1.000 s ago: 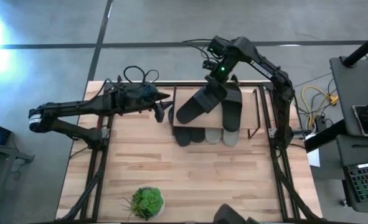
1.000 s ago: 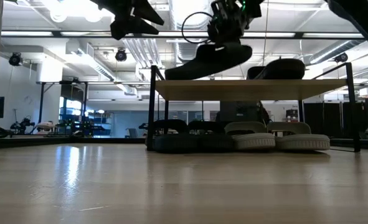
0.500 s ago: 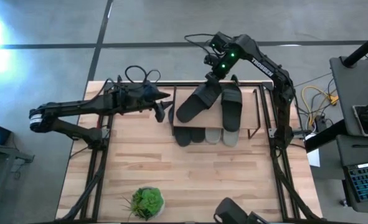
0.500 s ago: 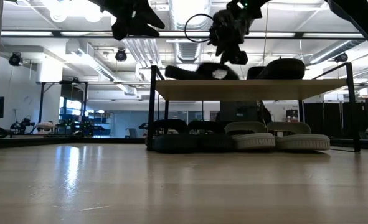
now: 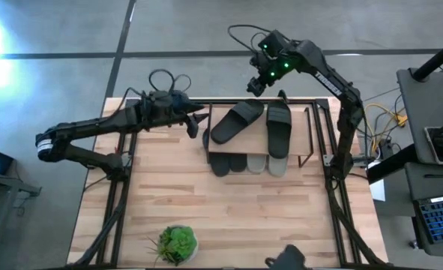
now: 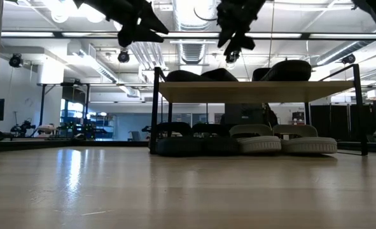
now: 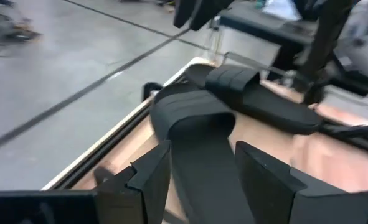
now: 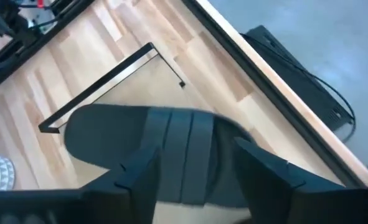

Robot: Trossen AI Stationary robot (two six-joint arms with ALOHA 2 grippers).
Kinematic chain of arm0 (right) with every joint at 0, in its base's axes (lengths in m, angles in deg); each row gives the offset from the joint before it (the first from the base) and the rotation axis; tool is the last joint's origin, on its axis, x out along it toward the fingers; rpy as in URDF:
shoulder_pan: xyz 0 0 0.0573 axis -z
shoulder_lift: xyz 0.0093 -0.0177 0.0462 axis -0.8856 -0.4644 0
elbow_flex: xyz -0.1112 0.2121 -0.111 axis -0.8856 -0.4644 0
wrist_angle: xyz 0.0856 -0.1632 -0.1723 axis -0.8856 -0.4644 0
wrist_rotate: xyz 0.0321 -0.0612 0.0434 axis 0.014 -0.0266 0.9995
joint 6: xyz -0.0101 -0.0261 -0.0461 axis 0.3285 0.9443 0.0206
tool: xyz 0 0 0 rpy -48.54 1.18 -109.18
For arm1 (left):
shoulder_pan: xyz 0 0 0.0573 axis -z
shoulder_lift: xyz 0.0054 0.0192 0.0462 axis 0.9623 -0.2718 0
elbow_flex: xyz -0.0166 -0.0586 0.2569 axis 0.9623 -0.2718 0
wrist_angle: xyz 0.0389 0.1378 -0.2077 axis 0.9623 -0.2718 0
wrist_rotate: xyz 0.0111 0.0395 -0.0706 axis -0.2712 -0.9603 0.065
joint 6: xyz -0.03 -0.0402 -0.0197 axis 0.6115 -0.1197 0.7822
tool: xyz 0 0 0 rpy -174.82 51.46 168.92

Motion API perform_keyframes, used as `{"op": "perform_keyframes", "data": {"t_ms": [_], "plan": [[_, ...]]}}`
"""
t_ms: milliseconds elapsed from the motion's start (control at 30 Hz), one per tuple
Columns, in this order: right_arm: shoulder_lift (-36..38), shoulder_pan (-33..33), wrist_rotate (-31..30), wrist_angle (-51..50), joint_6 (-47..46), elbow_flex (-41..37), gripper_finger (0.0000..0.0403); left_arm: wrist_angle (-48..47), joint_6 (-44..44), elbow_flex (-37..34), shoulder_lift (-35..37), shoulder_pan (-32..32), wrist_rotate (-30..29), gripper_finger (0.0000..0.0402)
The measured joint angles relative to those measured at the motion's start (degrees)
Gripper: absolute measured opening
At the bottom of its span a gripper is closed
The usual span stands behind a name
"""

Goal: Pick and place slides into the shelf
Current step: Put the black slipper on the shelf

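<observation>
The shelf (image 5: 303, 142) stands at the table's far middle. Two black slides lie on its top board (image 6: 254, 91): one slanted (image 5: 237, 121), one straight (image 5: 279, 127). Charcoal slides (image 6: 188, 145) and light grey slides (image 6: 283, 144) rest on the table under the board, toes showing (image 5: 247, 163). My right gripper (image 5: 257, 84) hangs open above the shelf's far edge, over the slanted slide (image 8: 171, 146), clear of it. My left gripper (image 5: 199, 124) is open at the shelf's left end, facing that slide (image 7: 196, 124) without touching it.
A small green plant (image 5: 178, 244) stands in a pot near the table's front left. Bare wooden tabletop (image 5: 236, 210) lies between the shelf and the near edge. A dark thing (image 5: 288, 259) shows at the near edge.
My right gripper has opened and let go of the black slide, then risen and drawn back toward the far edge. The slide, held tilted a second ago, now lies flat and slanted on the shelf's top board. My left arm has shifted slightly toward the far edge.
</observation>
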Motion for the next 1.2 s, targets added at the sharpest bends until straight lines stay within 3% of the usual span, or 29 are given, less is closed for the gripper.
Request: {"op": "perform_keyframes", "data": {"t_ms": [200,300,367,433,600,833,1100,1200], "plan": [[4.75,-4.89,-7.81,-3.4,-6.19,0.07,0.0093,-0.19,-0.53,2.23,-3.99,-9.28,15.24,0.0136],[6.08,-7.79,-11.31,-6.47,-8.68,0.04,0.0031,-0.77,-4.74,4.31,-6.86,-11.42,25.0,0.0089],[6.99,-10.09,-14.31,-8.41,-10.39,0.02,0.0017,-3.51,-7.29,6.04,-9.24,-11.91,28.35,0.0045],[7.89,-12.48,-16.75,-9.87,-12.74,0.02,0.0013,-5.52,-7.69,8.14,-11.73,-11.96,28.01,0.0012],[9.56,-18.8,-21.02,-11.6,-19.17,0.02,0.0009,-13.11,-16.85,14.76,-17.68,-11.96,26.53,0.0001],[11.0,-27.4,-27.74,-13.78,-27.29,0.02,0.0009,-31.55,-41.15,28.7,-25.03,-9.75,12.81,0.0],[11.46,-33.31,-30.84,-13.72,-33.11,-0.02,0.0009,-37.26,-47.43,36.45,-31.62,-7.95,10.54,0.0],[11.44,-34.94,-31.64,-13.72,-34.58,-0.02,0.0009,-40.39,-50.92,37.45,-34.12,-6.55,7.03,0.0]]}}
